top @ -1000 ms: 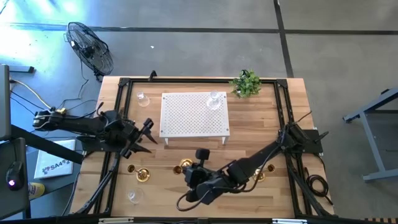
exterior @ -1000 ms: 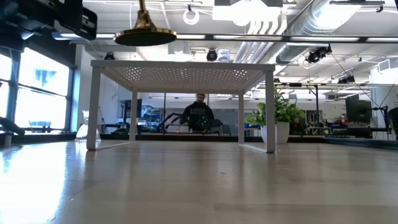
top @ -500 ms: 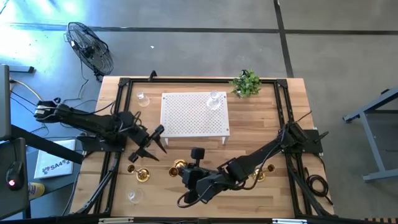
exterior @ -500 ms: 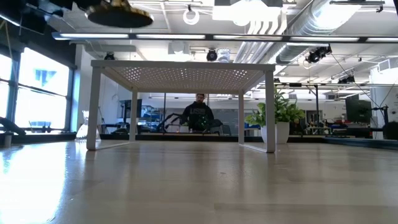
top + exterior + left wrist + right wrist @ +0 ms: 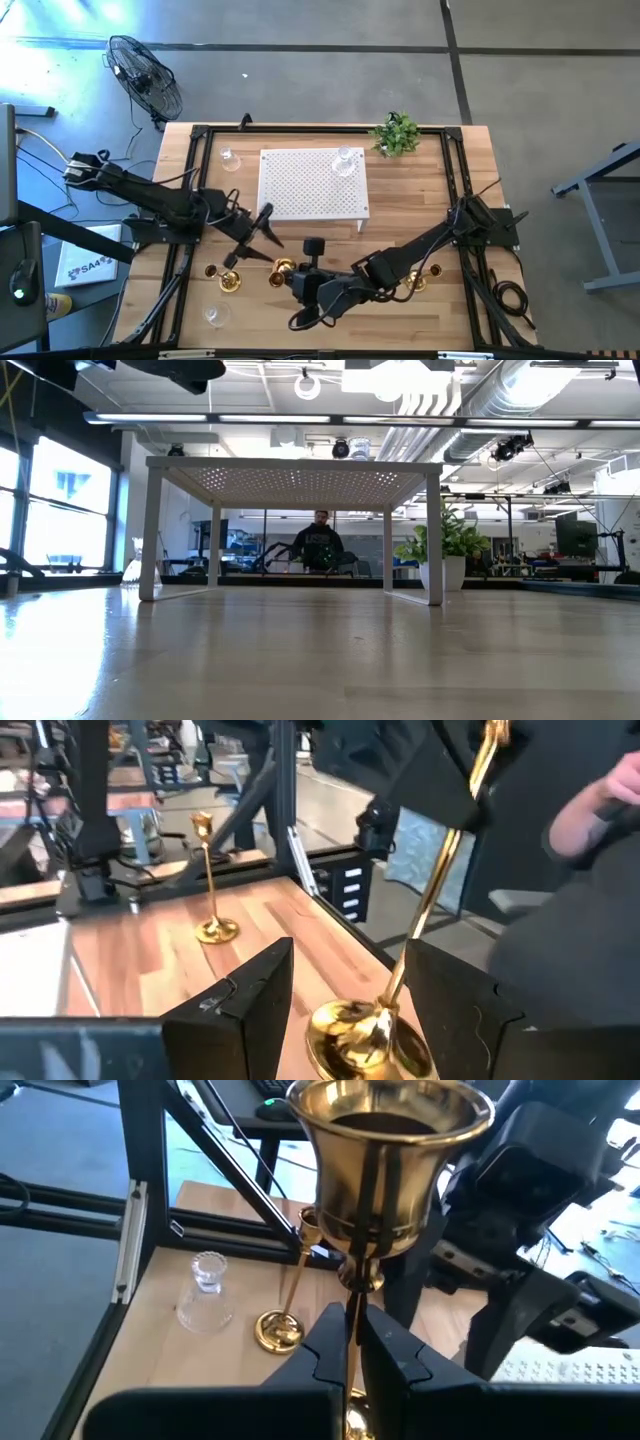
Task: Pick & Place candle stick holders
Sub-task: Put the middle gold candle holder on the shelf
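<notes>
My right gripper (image 5: 296, 277) is shut on a tall brass candle stick holder (image 5: 432, 890) and holds it above the table's near middle. My left gripper (image 5: 257, 236) is open just left of it. In the left wrist view its fingers (image 5: 240, 1010) stand on either side of the holder's round base (image 5: 358, 1038), apart from it. More brass holders stand on the table at the near left (image 5: 230, 282) and near right (image 5: 417, 283). One clear glass holder (image 5: 345, 160) stands on the white stand (image 5: 300, 185). Others stand on the table at the far left (image 5: 230, 158) and the near left (image 5: 213, 315). My right gripper pinches the holder's slim stem (image 5: 352, 1302) between its two fingers, just below the flared cup (image 5: 388, 1150). The holder is lifted clear of the table. In the left wrist view it hangs tilted, with its base (image 5: 358, 1038) lowest.
A small green plant (image 5: 397, 133) stands at the far right corner. Black rails (image 5: 190, 200) run along the table's left and right sides. A person (image 5: 320, 546) sits far behind the table. Bare wood lies right of the stand.
My right gripper has carried the brass holder toward the table's left edge and upward; in the low view the base has risen toward the picture's top left. My left gripper has gone toward the table's right and near edges, closing on the holder.
</notes>
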`<action>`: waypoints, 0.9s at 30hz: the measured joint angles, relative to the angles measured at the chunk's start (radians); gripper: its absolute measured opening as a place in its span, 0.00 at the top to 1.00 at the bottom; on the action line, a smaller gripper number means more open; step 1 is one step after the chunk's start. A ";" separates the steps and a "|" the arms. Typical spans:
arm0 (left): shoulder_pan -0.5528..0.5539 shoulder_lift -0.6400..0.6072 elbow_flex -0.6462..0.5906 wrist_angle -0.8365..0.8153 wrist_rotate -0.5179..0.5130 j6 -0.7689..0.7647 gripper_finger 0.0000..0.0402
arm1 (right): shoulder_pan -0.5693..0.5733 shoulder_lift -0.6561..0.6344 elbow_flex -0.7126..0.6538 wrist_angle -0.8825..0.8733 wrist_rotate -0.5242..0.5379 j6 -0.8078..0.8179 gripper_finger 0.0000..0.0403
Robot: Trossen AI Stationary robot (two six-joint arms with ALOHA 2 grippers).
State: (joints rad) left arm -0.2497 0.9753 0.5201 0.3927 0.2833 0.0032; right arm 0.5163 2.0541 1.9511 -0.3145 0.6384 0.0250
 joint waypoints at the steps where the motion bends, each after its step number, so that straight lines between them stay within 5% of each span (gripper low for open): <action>1: 0.000 0.004 0.000 0.001 0.002 0.000 0.53 | 0.000 0.000 0.000 0.002 0.000 0.000 0.99; 10: -0.001 0.012 0.000 0.002 0.090 0.014 0.53 | -0.021 0.000 0.000 0.005 -0.018 -0.006 0.99; 27: -0.002 0.012 0.000 0.025 0.092 0.019 0.53 | -0.075 0.001 0.000 0.044 -0.119 -0.036 0.99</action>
State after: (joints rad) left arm -0.2512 0.9874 0.5201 0.4182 0.3752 0.0218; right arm 0.4409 2.0548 1.9511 -0.2706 0.5199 -0.0108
